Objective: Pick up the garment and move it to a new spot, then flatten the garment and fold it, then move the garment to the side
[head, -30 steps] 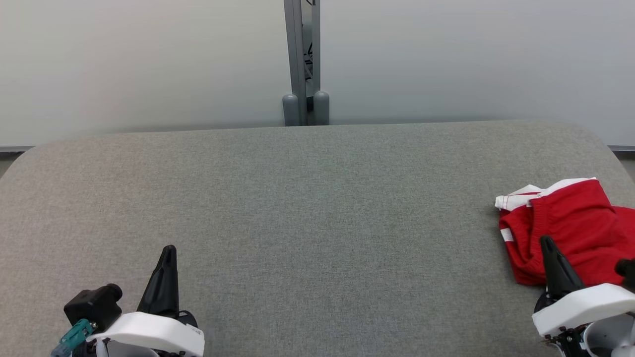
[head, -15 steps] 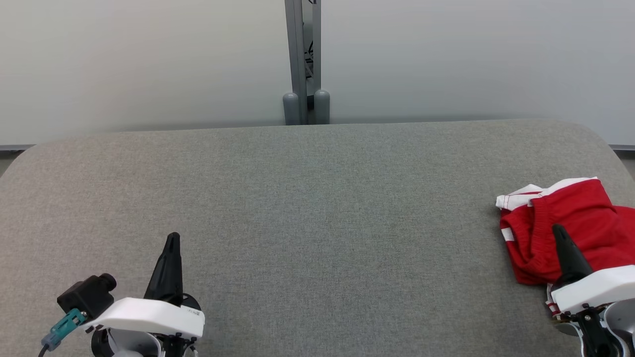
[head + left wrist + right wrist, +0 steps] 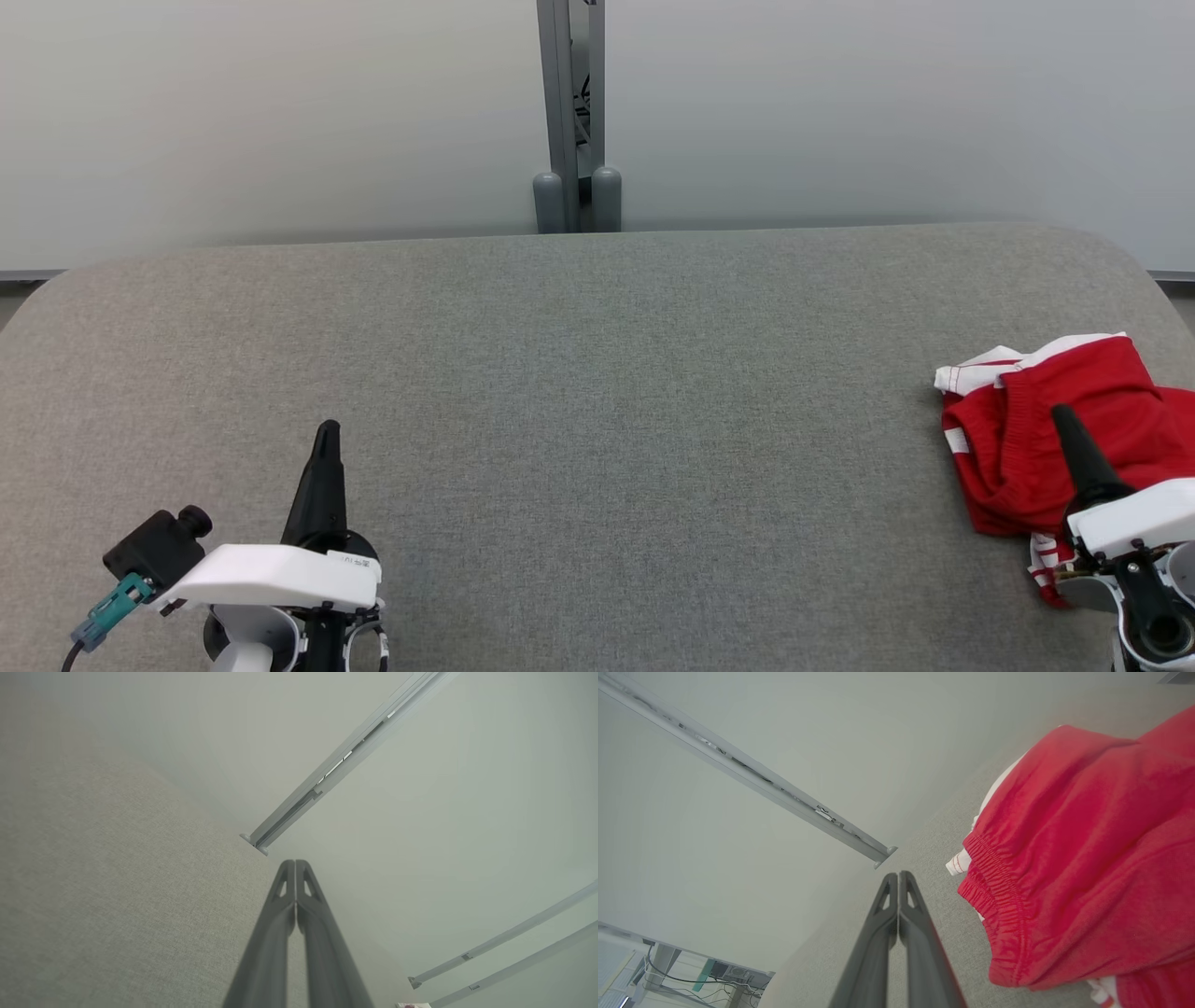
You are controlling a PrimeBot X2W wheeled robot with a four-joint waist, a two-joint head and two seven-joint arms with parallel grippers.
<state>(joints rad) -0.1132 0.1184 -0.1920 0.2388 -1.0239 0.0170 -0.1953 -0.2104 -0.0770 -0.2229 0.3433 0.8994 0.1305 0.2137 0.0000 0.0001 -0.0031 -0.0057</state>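
Observation:
The garment (image 3: 1102, 411) is a crumpled red piece with white trim and an elastic waistband, lying at the right end of the grey fabric table (image 3: 597, 373). In the right wrist view the garment (image 3: 1083, 858) lies just right of my fingers. My right gripper (image 3: 1061, 413) is shut and empty, its tip showing over the garment. My left gripper (image 3: 328, 429) is shut and empty at the lower left, far from the garment. The left wrist view shows that gripper (image 3: 295, 862) with its fingers pressed together over bare table.
A pale wall runs behind the table, with a grey metal post (image 3: 569, 112) at its middle. The table's far corners are rounded. The garment reaches the head view's right edge.
Both grippers have moved forward over the table, away from me. The right gripper has also shifted right, its tip now further over the garment. The garment has not moved.

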